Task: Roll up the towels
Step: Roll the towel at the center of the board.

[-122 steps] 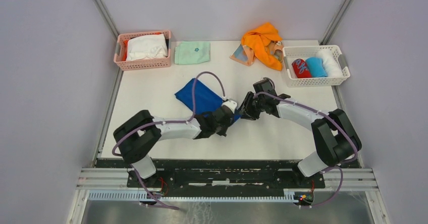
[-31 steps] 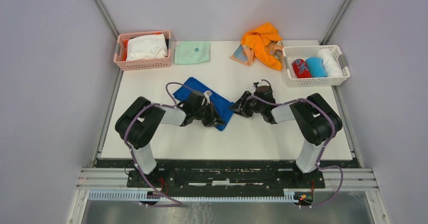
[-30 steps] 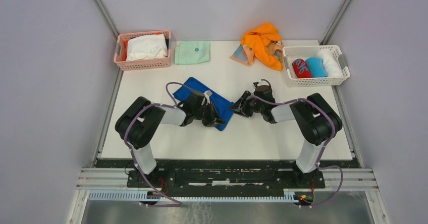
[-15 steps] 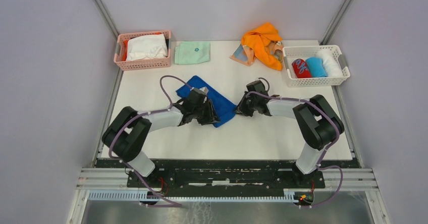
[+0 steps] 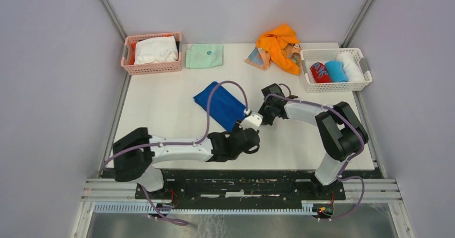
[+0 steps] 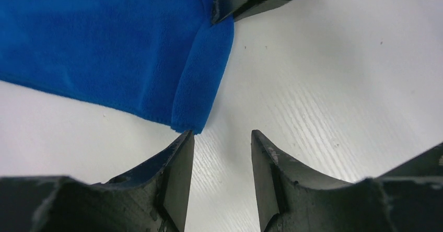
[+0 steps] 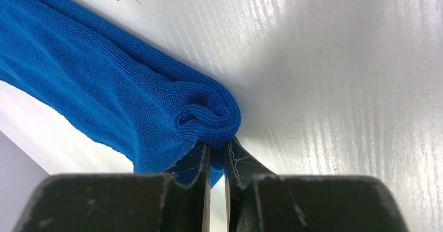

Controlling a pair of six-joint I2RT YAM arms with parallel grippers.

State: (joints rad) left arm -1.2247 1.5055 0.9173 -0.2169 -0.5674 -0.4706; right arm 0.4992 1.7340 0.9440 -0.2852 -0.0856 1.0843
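Desk (image 5: 177, 128) shows white and faintly ribbed between the fingers of the left hand (image 6: 222, 136), which stand half spread and hold nothing. They hover just in front of the near corner of the blue towel (image 5: 220, 103), probably so they can take that free end and both ends can turn together. The towel is folded into a long strip lying slantwise, and its near short edge is turned over into a first small curl. The cloth is soft, short-looped microfibre, thick enough for the fold to stay plump and rounded rather than creased. At the right end of that curl the right hand (image 7: 217, 149) has its fingers drawn narrow on the cloth, seemingly pinching it so the coil cannot spring open. Well beyond the blue towel, to its right, the orange towel (image 5: 278, 42) sits in a crumpled heap. The peach dotted towel (image 5: 255, 59) lies partly under it, and neither is rolled yet. Farther right of the blue towel, a white lattice basket (image 5: 338, 86) holds three finished rolls, one red-patterned, one light blue and one white. Straight beyond the blue towel lies a flat-folded mint-green cloth (image 5: 204, 56). To the far left of the towel, a pink lattice basket (image 5: 155, 67) holds white cloth.
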